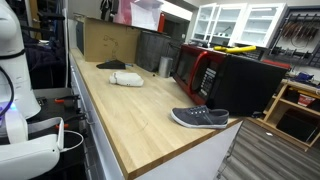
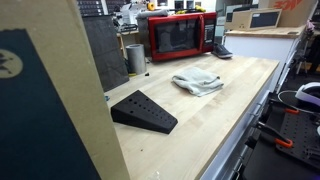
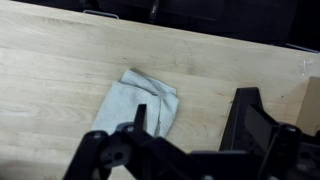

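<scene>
Wooden countertop (image 3: 60, 60): tool (image 3: 192, 110) (jaws wide) over crumpled grey cloth (image 3: 140, 105).

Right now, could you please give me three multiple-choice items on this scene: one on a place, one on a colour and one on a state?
1. Where does the cloth lie?
A. on the counter
B. on a shelf
C. on the floor

2. What colour is the wedge?
A. red
B. black
C. white

3. How is the gripper?
A. shut on the cloth
B. shut on the wedge
C. open

Key: 1 A, bare wood shows all around it; 2 B, all its faces look black; 3 C, its fingers stand apart above the cloth in the wrist view.
</scene>
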Available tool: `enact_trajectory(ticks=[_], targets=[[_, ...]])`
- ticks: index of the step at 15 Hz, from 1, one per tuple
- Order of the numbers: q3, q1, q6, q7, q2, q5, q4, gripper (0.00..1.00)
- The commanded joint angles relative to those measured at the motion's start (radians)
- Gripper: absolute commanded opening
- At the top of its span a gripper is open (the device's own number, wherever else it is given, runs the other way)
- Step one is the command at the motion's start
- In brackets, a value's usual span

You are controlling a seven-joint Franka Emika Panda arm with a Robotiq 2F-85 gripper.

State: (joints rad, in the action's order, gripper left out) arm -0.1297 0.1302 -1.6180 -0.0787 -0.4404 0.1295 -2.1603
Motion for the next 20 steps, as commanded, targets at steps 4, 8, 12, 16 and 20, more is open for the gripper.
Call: enact_trajectory(ticks=[4,8,12,16,20], targets=[[-0.003,-0.004,0.002,0.001,0.001,0.001,0.002,1.00],[-0.003,-0.004,0.002,0.001,0.001,0.001,0.002,1.00],[-0.003,-0.004,0.002,0.001,0.001,0.001,0.002,1.00],[-0.004,-0.003,-0.017,-0.011,0.009,0.019,-0.015,1.00],[0.002,-0.010,-0.084,-0.007,0.037,0.034,-0.076,1.00]])
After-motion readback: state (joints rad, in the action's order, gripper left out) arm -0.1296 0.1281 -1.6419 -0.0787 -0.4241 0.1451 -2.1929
